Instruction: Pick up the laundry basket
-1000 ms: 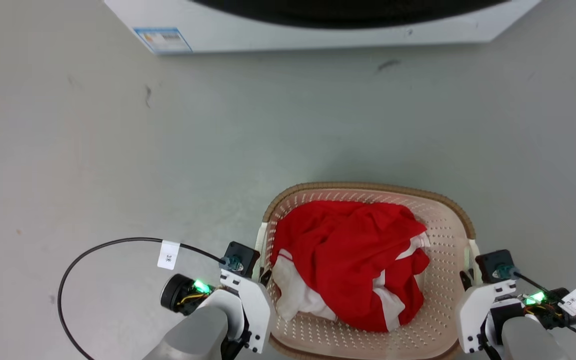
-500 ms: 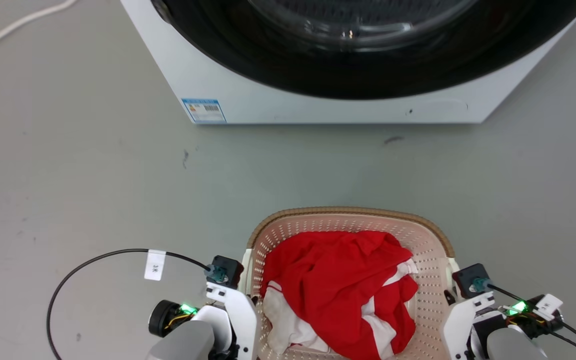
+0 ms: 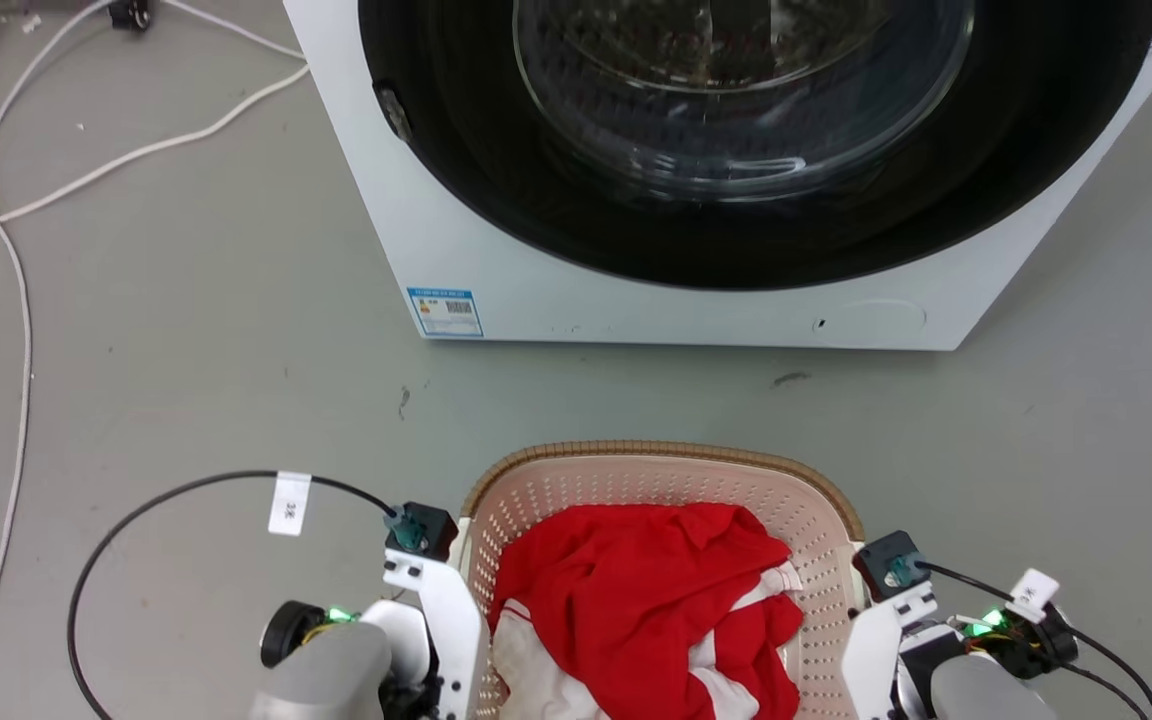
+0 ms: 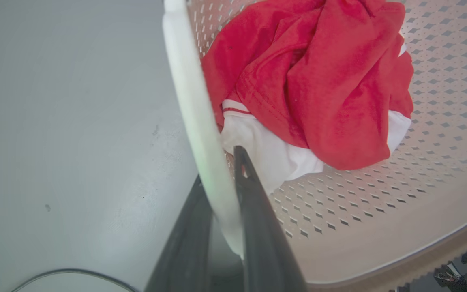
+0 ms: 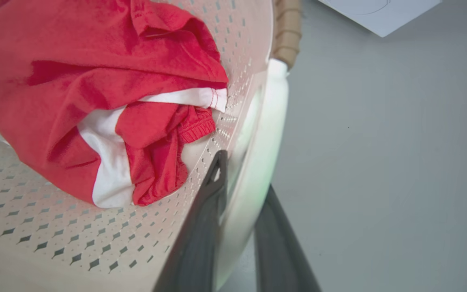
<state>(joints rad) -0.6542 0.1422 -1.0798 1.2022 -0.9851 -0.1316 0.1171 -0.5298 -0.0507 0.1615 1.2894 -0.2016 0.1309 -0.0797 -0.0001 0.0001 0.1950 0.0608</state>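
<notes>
The cream perforated laundry basket (image 3: pixel 656 452) with its brown woven rim sits at the bottom middle of the head view, holding red and white clothes (image 3: pixel 646 600). My two white wrist housings flank it, the left one (image 3: pixel 431 600) and the right one (image 3: pixel 881 630). In the left wrist view my left gripper (image 4: pixel 219 170) is shut on the basket's white loop handle (image 4: pixel 191 93), one dark finger on each side. In the right wrist view my right gripper (image 5: pixel 243 172) is likewise shut on the opposite white handle (image 5: pixel 272 105). The red clothes (image 5: pixel 95 81) lie inside.
A white washing machine (image 3: pixel 496 270) with a large dark round door (image 3: pixel 736 150) stands just beyond the basket. White cables (image 3: pixel 16 300) trail over the grey floor at the far left. A black cable loop (image 3: pixel 136 510) arcs beside my left wrist.
The whole head picture has shifted, so the camera moved: far more of the washing machine shows and the basket sits lower. Both grippers stay on the handles.
</notes>
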